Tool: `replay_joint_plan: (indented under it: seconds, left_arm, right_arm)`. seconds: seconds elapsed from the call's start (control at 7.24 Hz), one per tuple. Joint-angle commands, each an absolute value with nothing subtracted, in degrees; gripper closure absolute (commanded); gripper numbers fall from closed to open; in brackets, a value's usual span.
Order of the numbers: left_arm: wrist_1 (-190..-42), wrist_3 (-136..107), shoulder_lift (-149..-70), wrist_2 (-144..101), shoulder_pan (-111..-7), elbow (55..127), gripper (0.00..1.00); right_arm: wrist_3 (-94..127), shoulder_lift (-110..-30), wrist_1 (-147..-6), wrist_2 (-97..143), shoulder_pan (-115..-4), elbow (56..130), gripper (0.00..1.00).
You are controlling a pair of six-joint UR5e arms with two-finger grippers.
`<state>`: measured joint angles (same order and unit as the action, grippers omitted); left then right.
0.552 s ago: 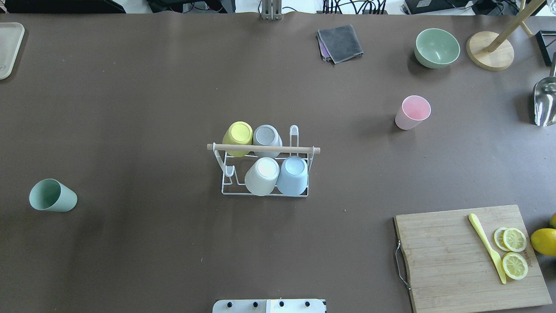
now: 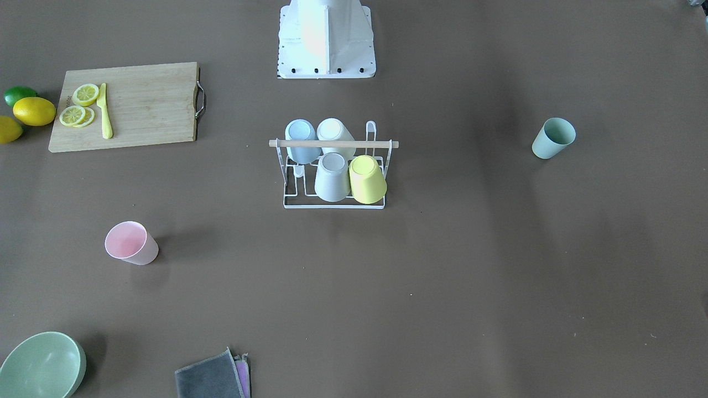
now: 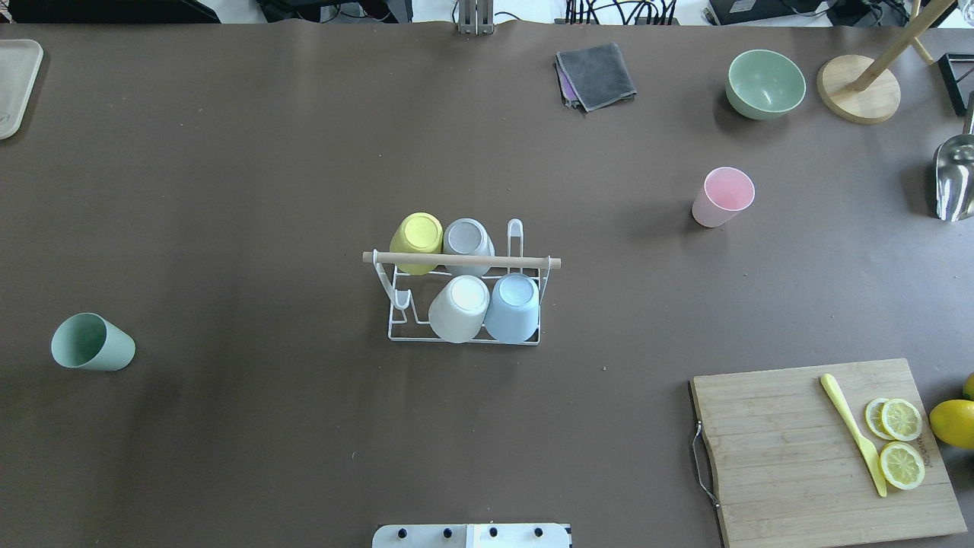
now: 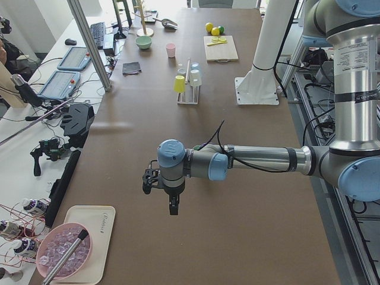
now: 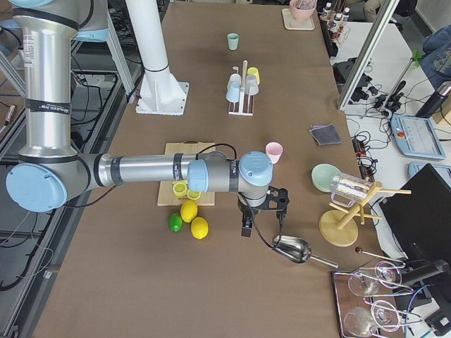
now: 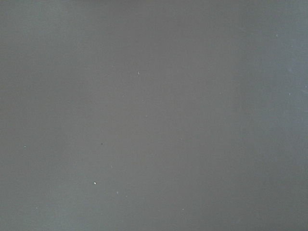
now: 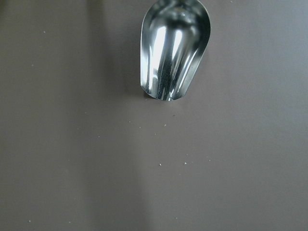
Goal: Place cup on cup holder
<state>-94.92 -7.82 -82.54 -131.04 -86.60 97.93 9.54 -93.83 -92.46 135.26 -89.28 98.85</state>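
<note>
The cup holder (image 3: 461, 260), a white wire rack with a wooden rod, stands mid-table and carries several upturned cups: yellow, grey, white and blue. It also shows in the front view (image 2: 333, 143). A pink cup (image 3: 723, 196) stands open-side up to its right and a green cup (image 3: 91, 343) stands far to its left. My left gripper (image 4: 172, 205) hangs over bare table at the left end, far from the rack. My right gripper (image 5: 246, 227) hangs near a metal scoop (image 5: 292, 248) at the right end. I cannot tell whether either is open or shut.
A cutting board (image 3: 791, 426) with lemon slices and a yellow knife (image 3: 852, 434) lies front right, with lemons (image 3: 953, 422) beside it. A green bowl (image 3: 765, 84), a grey cloth (image 3: 597, 74) and a wooden stand (image 3: 858, 90) sit at the back right. The scoop (image 7: 174, 50) shows at the top of the right wrist view.
</note>
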Motion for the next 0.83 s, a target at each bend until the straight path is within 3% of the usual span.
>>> replay_joint_plan:
  seconds: [0.0,0.69]
  left_arm:
    - [-94.92,-7.82,-82.53,-131.04,-86.57,98.0,0.02]
    - [-94.83,-7.91,-82.53,-131.04,-86.57,98.0,0.02]
  right_arm:
    - [9.06,-93.78,-92.37,135.0,-89.21,99.22,0.0]
    - [7.91,-93.43,-90.53,135.53,-89.21,99.23,0.0]
